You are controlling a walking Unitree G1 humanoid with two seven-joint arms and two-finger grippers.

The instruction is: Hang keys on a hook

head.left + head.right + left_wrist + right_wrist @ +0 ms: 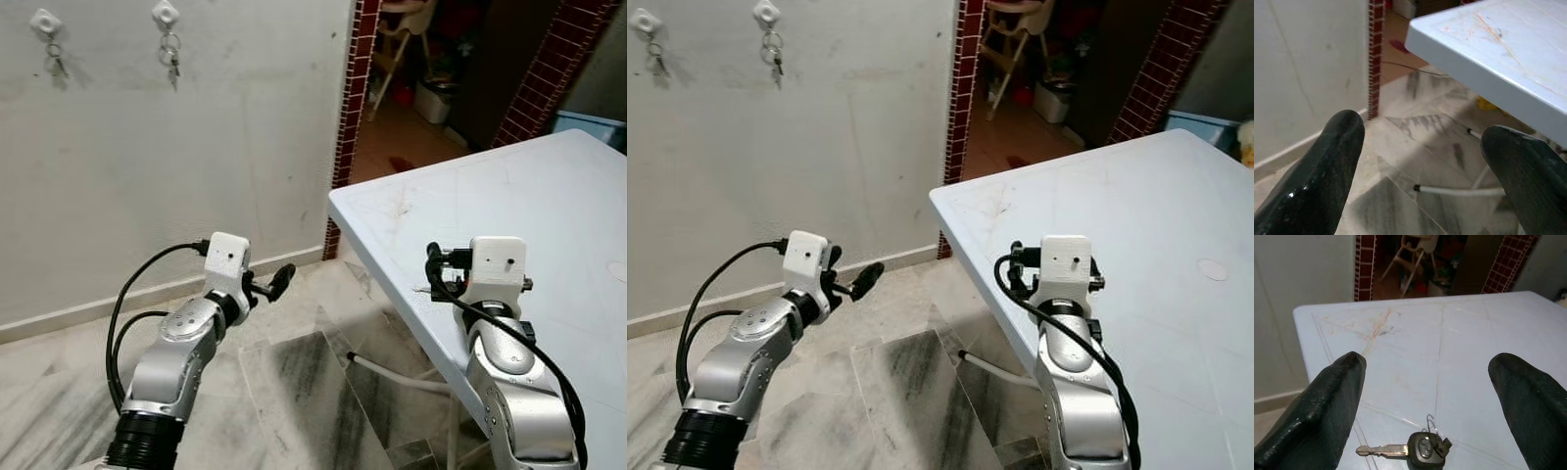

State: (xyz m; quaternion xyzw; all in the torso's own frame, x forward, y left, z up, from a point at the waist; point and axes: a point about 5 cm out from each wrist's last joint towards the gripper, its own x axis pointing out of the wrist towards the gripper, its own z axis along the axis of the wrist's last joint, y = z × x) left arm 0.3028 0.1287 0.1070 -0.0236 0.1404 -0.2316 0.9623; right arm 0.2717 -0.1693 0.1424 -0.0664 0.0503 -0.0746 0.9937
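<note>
Key flat on the table, right gripper poised above it

A black-headed key (1409, 449) with a silver blade and small wire ring lies flat on the pale blue table (1474, 357). The right gripper (1425, 396) reaches over the table edge, fingers spread wide, key at its 6 o'clock between them. The left gripper (1420, 161) hangs wide open over the marble floor (1415, 161). Two wall hooks (166, 14) at 11 o'clock hold keys.

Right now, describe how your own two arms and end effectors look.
Both arms are silver metal with rounded joints. Each wrist carries a white box-shaped camera housing with looping black cables. The left end effector and the right end effector each have two long, glossy black fingers with rounded tips. The left arm has a black ribbed collar.
</note>
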